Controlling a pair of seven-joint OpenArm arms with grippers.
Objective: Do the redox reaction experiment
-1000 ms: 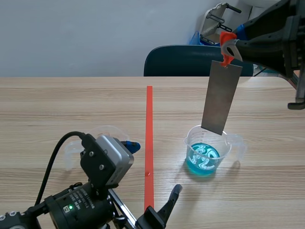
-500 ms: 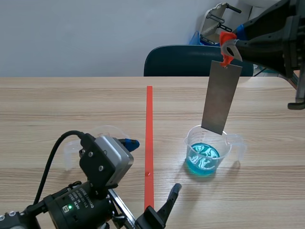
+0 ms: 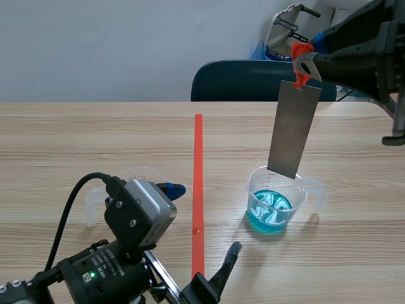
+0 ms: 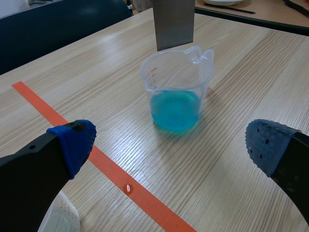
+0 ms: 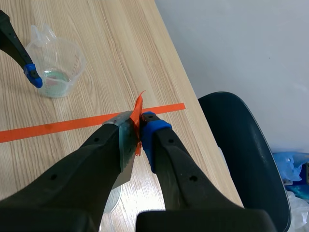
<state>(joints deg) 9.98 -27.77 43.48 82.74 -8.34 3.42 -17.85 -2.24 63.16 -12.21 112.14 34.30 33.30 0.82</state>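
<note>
The metal plate (image 3: 293,130), clamped at its top in the right gripper (image 5: 139,128), hangs over the blue-liquid beaker (image 3: 275,206) with its lower edge at the far rim, so your path straight down is blocked there. The near side is bare table (image 3: 354,247). The left gripper (image 4: 169,145), fingers wide apart, faces the beaker unobstructed. A second clear beaker (image 3: 142,180) crowds the left arm's camera housing (image 3: 139,212).

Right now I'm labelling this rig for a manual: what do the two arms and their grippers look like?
Both arms are black. The left arm carries a grey boxy camera, a looping black cable, white lettering and a small green light. The left gripper has thick black fingers with blue dotted pads; the right gripper is black too, with a blue pad.
</note>
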